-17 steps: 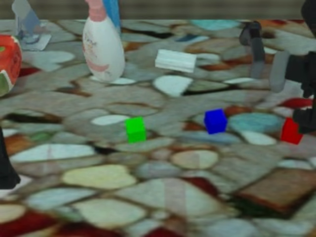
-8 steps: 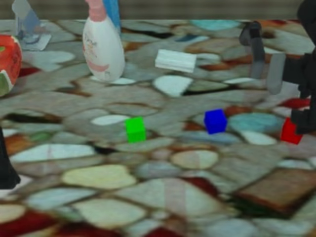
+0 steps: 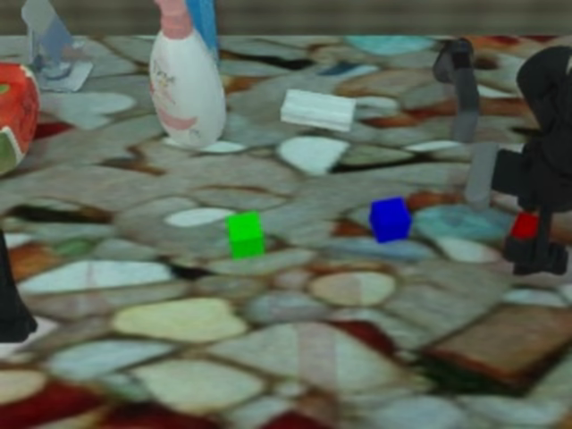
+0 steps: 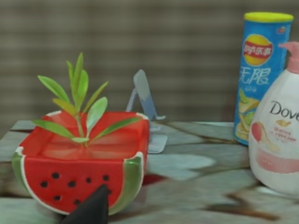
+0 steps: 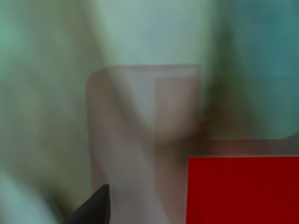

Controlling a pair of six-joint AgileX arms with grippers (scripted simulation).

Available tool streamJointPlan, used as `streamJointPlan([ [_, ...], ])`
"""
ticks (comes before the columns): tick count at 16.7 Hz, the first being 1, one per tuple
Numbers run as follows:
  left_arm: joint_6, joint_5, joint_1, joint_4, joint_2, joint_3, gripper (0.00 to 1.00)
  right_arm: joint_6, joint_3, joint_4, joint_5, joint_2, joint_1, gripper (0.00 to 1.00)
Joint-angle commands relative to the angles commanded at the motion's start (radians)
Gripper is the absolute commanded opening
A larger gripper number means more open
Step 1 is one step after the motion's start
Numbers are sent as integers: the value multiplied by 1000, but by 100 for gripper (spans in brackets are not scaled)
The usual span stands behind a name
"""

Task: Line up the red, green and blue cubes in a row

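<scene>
Right gripper (image 3: 534, 239) down over red cube (image 3: 525, 224) at table's right edge, fingers either side, clamp unclear. Green cube (image 3: 245, 234) centre, blue cube (image 3: 390, 219) right of it. Left arm parked left. Risk: off-centre grip, cube slipping out.

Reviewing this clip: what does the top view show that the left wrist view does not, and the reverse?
Only the top view shows the green cube, the blue cube, the red cube under the right gripper, and the white ridged block. Only the left wrist view shows the plant leaves and the chip can's yellow lid. Both show the white bottle, the watermelon planter and the phone stand.
</scene>
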Motion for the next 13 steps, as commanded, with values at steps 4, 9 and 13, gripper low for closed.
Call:
streamJointPlan([
  [4, 0, 0, 0, 0, 0, 0, 100, 0, -7, 9, 0, 6, 0, 100],
  [9, 0, 0, 0, 0, 0, 0, 100, 0, -7, 9, 0, 6, 0, 62],
  [13, 0, 0, 0, 0, 0, 0, 100, 0, -7, 9, 0, 6, 0, 32],
])
